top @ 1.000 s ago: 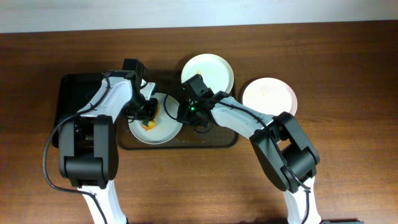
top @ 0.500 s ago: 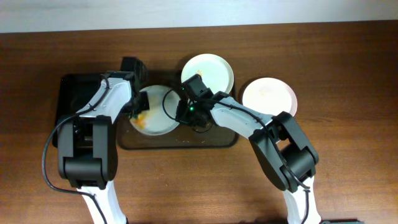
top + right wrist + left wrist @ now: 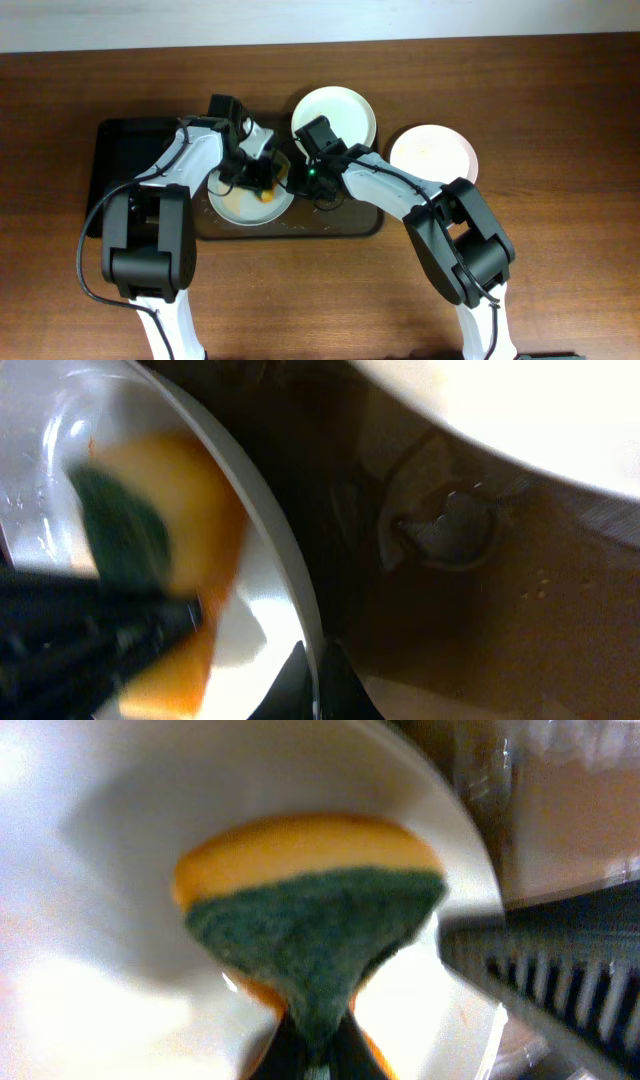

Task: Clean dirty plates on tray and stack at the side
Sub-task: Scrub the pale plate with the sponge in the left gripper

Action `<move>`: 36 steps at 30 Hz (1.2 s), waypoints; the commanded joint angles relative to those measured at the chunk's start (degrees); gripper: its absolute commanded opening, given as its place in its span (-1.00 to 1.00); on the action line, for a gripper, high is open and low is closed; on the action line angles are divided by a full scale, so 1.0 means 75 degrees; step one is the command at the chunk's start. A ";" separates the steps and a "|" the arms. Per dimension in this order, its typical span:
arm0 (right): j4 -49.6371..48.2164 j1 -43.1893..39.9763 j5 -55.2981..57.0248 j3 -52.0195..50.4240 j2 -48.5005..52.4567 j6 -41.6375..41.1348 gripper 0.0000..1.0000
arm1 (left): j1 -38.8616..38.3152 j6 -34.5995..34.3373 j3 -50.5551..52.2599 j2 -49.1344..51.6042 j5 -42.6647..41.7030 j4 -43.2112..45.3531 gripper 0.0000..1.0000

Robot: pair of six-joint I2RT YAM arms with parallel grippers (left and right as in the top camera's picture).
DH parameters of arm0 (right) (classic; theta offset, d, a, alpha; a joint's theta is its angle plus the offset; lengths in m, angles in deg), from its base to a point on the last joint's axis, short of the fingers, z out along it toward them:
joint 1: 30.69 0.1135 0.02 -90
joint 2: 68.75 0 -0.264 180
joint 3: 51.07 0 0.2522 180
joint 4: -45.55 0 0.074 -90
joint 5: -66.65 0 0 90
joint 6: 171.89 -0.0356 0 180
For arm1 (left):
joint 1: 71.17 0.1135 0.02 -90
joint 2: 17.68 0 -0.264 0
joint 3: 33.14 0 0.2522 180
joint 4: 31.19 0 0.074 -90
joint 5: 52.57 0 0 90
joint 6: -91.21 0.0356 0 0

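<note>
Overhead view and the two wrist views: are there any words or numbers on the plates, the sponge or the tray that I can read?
No words, numbers or labels can be read in any view.
The sponge held by the left end effector: no print.
The plate, its rim pinched by the right end effector: plain.
The tray: plain.
The green light: only a light, no sign.

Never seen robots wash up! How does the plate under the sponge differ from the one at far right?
The scrubbed plate lies in the tray; the far-right plate lies on the table. The first has a sponge on it and its rim pinched by the right jaws; the second is untouched. Both are round and pale.
</note>
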 commanded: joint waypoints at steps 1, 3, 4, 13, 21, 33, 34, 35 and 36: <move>-0.0032 0.0070 -0.0035 0.0032 0.0076 0.0076 -0.92 | 0.0143 0.0332 0.0108 0.0195 -0.0076 -0.1346 -0.99; -0.0032 0.0070 -0.0035 0.0032 0.0076 0.0073 -0.92 | 0.0353 -0.0061 0.0105 0.0195 0.0300 -0.1772 -0.99; -0.0032 0.0070 -0.0038 0.0032 0.0076 0.0076 -0.92 | 0.0495 -0.0539 0.0105 0.0195 0.0868 -0.1915 -0.99; -0.0029 0.0070 -0.0061 0.0032 0.0076 0.0076 -0.92 | 0.0906 -0.3928 0.0108 0.0195 0.4363 -0.0405 -0.99; -0.0023 0.0079 -0.0096 0.0032 0.0076 0.0079 -0.92 | 0.0434 -0.3926 0.0105 0.0195 0.2841 0.2410 -0.99; -0.0026 0.0076 -0.0154 0.0032 0.0076 0.0131 -0.92 | 0.0323 -0.1489 0.0105 0.0195 -0.0985 0.2929 -0.99; -0.0026 0.0076 -0.0154 0.0032 0.0076 0.0131 -0.92 | 0.0323 -0.1492 0.0105 0.0195 -0.0574 0.3060 -0.99; -0.0029 0.0076 -0.0152 0.0032 0.0076 0.0128 -0.92 | 0.0321 -0.1495 0.0105 0.0195 0.0300 0.3212 -0.99; -0.0029 0.0076 -0.0154 0.0032 0.0076 0.0131 -0.92 | 0.0300 -0.1515 0.0105 0.0195 0.1166 0.3220 -0.99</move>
